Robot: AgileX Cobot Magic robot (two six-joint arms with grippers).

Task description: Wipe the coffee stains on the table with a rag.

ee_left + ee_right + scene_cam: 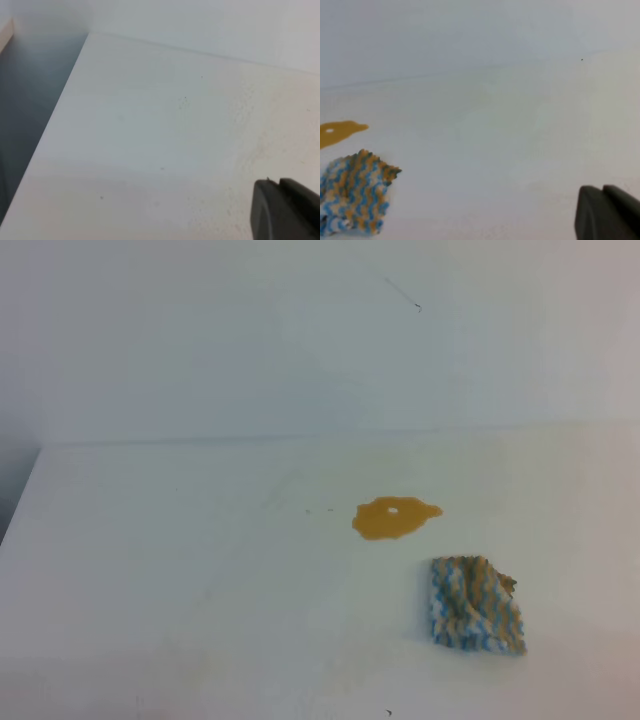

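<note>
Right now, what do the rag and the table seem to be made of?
The rag: probably a knitted or woven cloth, matte, judging by its wavy blue, white and tan stripes, wrinkles and frayed corner. The table: a smooth white hard top, perhaps laminate, since the coffee stains sit on it as a glinting puddle.

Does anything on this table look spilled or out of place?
Yes. An amber coffee stain lies as an open puddle on the white table, unwiped. The striped rag lies wrinkled just beside it, apart from it.

Wrinkled woven cloth rag (476,606) on smooth table (200,570).
</note>
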